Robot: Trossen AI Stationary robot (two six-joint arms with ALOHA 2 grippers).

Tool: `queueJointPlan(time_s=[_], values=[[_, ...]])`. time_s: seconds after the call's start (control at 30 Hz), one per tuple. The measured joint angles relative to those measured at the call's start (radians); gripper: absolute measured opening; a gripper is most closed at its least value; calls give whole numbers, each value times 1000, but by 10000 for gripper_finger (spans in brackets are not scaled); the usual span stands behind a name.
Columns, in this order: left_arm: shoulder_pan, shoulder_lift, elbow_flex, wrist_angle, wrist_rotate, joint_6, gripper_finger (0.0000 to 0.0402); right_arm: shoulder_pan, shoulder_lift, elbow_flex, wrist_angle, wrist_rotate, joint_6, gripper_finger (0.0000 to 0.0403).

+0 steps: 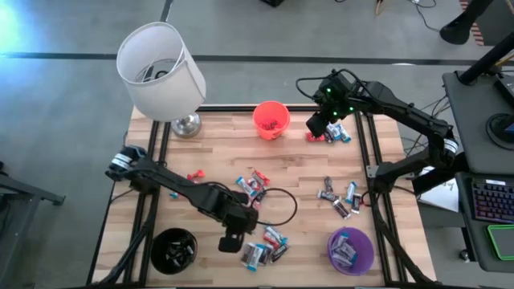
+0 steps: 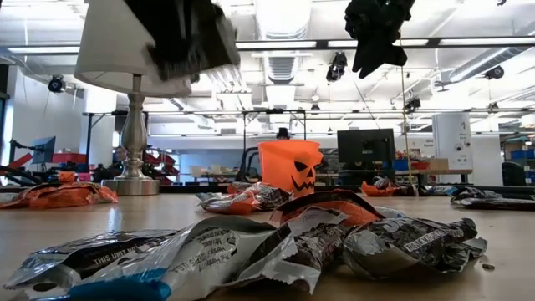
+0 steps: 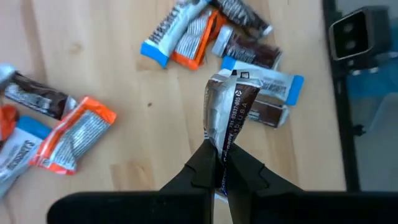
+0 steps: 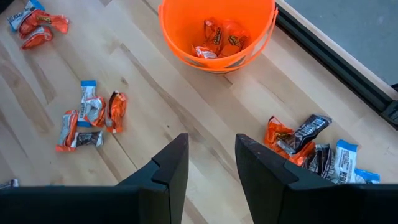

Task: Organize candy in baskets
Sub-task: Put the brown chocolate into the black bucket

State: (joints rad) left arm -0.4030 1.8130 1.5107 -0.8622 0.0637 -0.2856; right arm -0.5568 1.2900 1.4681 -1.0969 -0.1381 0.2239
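My left gripper (image 1: 231, 241) hangs over the table's near middle, shut on a brown-and-silver wrapped candy (image 3: 227, 109). Below it lie loose candies (image 1: 263, 250) in blue, orange and brown wrappers. The black basket (image 1: 173, 250) stands near left, the purple basket (image 1: 350, 250) near right with candies inside, and the orange basket (image 1: 271, 119) at the far middle with orange candies in it. My right gripper (image 4: 211, 165) waits open above the table, right of the orange basket (image 4: 217, 28), with nothing between its fingers. My left gripper pinches one end of the candy's wrapper (image 3: 222, 149) between its two fingers (image 3: 200, 167). The fingers slant steeply down from above. The candy reaches out past the fingertips, lifted clear of the table and of the other candies.
A white lamp (image 1: 161, 71) stands at the far left corner. More candy lies at the table's middle (image 1: 250, 186), right of the middle (image 1: 337, 197), and by the far right edge (image 1: 331, 134). A red piece (image 1: 195, 175) lies at the left. Black frame rails (image 1: 363, 152) edge the table.
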Motion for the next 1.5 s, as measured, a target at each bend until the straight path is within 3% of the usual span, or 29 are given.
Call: queueJointPlan(time_s=[0.47,0.8,1.03,1.27,1.5], values=[[-73,-157,0,-235,-26,-115,2,0,0,0,-1,0,3,123],[-203,-179,0,-448,-29,-242,2,0,0,0,-27,0,12,123],[-285,-179,0,-489,-24,-325,2,0,0,0,-27,0,12,123],[-393,-180,-1,-573,-15,-493,2,0,0,0,-27,0,38,123],[-492,-193,-2,-547,1,-721,1,0,0,0,-28,0,38,123]])
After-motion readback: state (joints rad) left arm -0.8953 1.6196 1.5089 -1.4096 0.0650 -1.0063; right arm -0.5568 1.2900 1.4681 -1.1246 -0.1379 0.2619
